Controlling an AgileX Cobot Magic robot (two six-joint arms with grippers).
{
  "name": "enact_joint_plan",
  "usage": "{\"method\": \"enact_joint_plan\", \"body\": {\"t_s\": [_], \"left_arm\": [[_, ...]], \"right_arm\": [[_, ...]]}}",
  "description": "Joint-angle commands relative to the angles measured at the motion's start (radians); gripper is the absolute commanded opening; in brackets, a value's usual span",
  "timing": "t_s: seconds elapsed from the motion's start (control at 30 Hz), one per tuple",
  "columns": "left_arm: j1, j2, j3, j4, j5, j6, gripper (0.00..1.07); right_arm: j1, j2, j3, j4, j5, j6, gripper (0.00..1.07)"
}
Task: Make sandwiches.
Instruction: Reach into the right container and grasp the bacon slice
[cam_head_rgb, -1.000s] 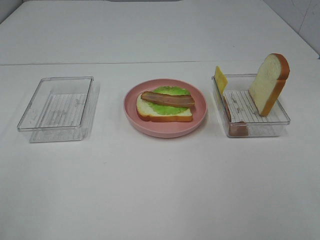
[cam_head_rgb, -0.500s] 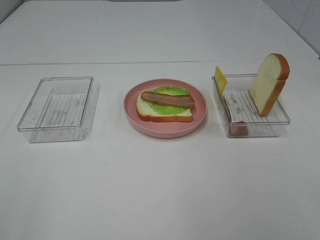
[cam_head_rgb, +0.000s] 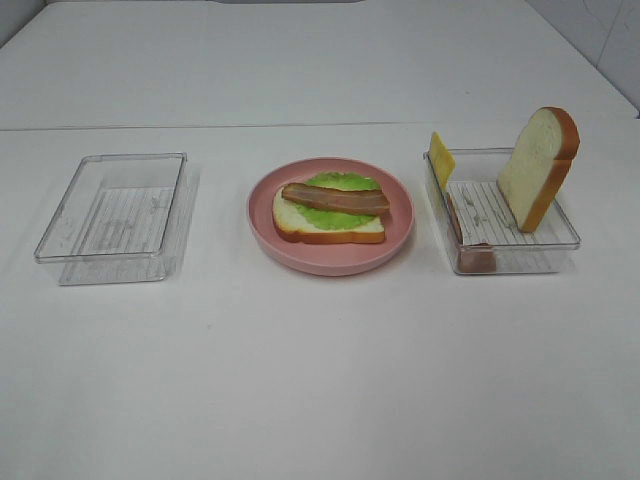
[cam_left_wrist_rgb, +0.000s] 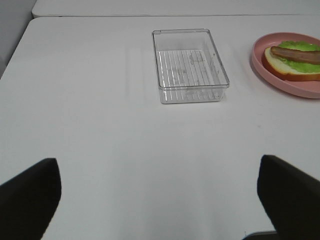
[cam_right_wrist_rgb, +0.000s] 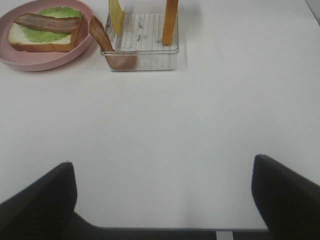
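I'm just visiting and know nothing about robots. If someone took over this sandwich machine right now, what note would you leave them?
Left gripper: open, holding nothing.
Right gripper: open, holding nothing.
Done: on the pink plate lies a bread slice, topped with lettuce and a bacon strip.
Left to do: the cheese, a brownish-pink slice that is probably ham, and the top bread slice all stand in the right tray. None is on the stack yet. I would add the fillings first and the bread last.
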Motion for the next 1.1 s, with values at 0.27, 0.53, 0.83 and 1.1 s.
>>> {"method": "enact_joint_plan", "body": {"t_s": [0.27,0.53,0.83,1.1], "left_arm": [[-0.005,-0.022,0.001,-0.002,-0.008,-0.004,1.02],[-0.005,-0.022,0.001,-0.002,-0.008,-0.004,1.02],[-0.005,-0.022,0.001,-0.002,-0.008,-0.004,1.02],[-0.005,-0.022,0.001,-0.002,-0.008,-0.004,1.02]], "right_arm": [[-0.004,-0.020,0.003,0.002,-0.005,-0.002,0.92],[-0.004,-0.020,0.003,0.002,-0.005,-0.002,0.92],[-0.004,0.037,-0.003,-0.002,0.004,-0.003,0.92],[-0.004,0.375,-0.103,0.002,0.014,-0.003,0.92]]}}
